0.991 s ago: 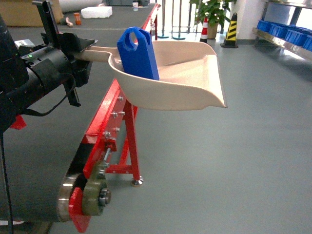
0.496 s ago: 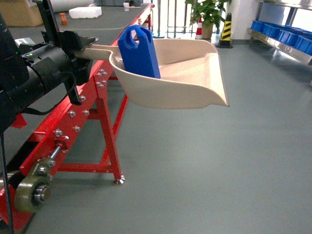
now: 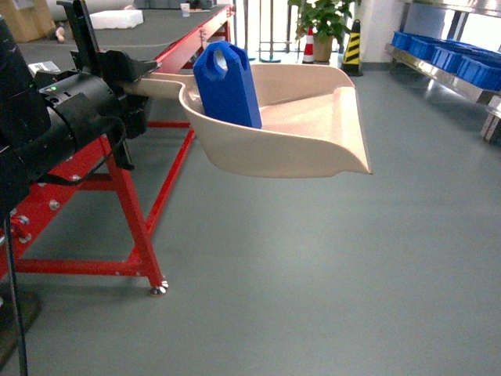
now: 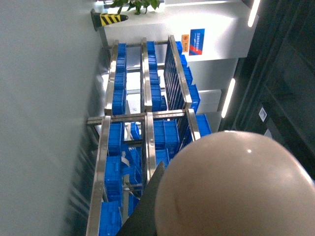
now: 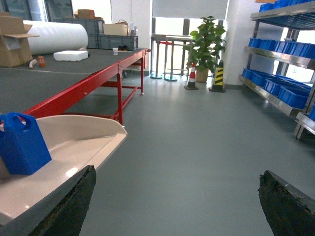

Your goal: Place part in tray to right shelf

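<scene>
The part (image 3: 228, 86), rigid and seemingly light, stands at the tray's (image 3: 313, 149) back wall, left claw (image 3: 129, 69) pinching the handle, right claw (image 5: 177, 206) spread.

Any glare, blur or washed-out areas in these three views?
Head: upper right corner washed out above the shelf. Left wrist: image sits sideways, strip lights bloom, tray blocks the lower right, blurred. Right wrist: windows overexposed, soft sheen inside the tray near the part.
</scene>
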